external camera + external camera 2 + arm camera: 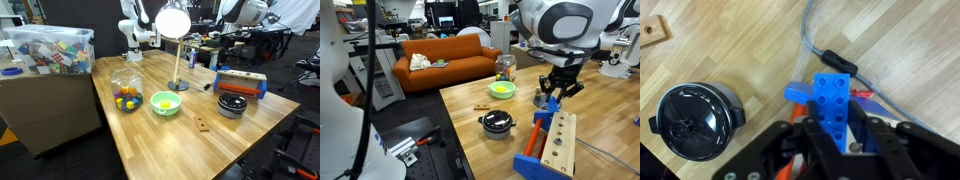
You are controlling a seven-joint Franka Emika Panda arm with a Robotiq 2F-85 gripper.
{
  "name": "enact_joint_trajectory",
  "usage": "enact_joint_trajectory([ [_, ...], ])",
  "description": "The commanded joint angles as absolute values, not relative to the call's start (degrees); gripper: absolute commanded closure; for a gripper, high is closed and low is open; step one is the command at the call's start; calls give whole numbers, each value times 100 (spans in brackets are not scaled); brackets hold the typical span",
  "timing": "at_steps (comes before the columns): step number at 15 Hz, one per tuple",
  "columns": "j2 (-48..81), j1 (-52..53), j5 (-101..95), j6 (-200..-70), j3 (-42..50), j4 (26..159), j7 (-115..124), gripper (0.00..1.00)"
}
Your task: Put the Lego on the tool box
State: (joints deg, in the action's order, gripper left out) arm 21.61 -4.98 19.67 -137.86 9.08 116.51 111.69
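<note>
My gripper is shut on a blue Lego brick, which sticks out past the fingers. In an exterior view the gripper hangs over the far end of the tool box, with the Lego just above it. The tool box is blue and orange with a wooden top with holes. It also shows in an exterior view. In the wrist view only a blue and orange corner of the tool box shows under the brick.
A black lidded pot stands beside the tool box, also in both exterior views. A green bowl, a jar of Lego bricks, a lamp and a small wooden piece are on the table. A cable lies near the box.
</note>
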Motion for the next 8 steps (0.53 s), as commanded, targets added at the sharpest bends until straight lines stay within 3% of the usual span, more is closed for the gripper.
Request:
enact_joint_trajectory([
  [1, 2144, -639, 2158, -13734, 934, 11608, 11320, 90],
  [8, 2117, -848, 2343, -13722, 989, 11667, 11319, 90],
])
